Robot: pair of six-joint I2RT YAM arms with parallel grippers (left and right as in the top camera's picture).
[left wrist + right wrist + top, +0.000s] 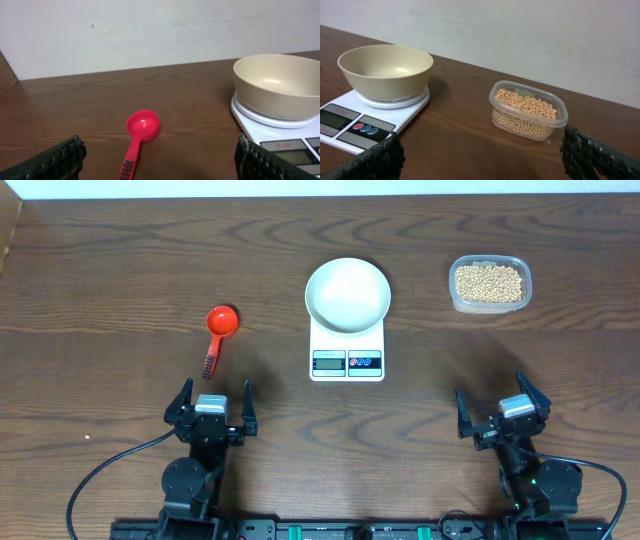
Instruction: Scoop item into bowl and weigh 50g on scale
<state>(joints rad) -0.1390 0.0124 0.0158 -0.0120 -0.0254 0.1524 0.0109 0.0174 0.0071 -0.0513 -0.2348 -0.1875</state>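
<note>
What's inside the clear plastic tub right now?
Small tan-yellow beans fill most of the clear tub, which has no lid on it. They cover its floor, so anything buried beneath them cannot be seen.

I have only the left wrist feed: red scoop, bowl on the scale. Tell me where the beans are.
Observer: The beans fill a clear tub on the table to the right of the scale, apart from it.
Operator: Report the right gripper.
Observer: The right gripper is open and holds nothing. It sits at the near edge of the table, with the tub beyond it.
</note>
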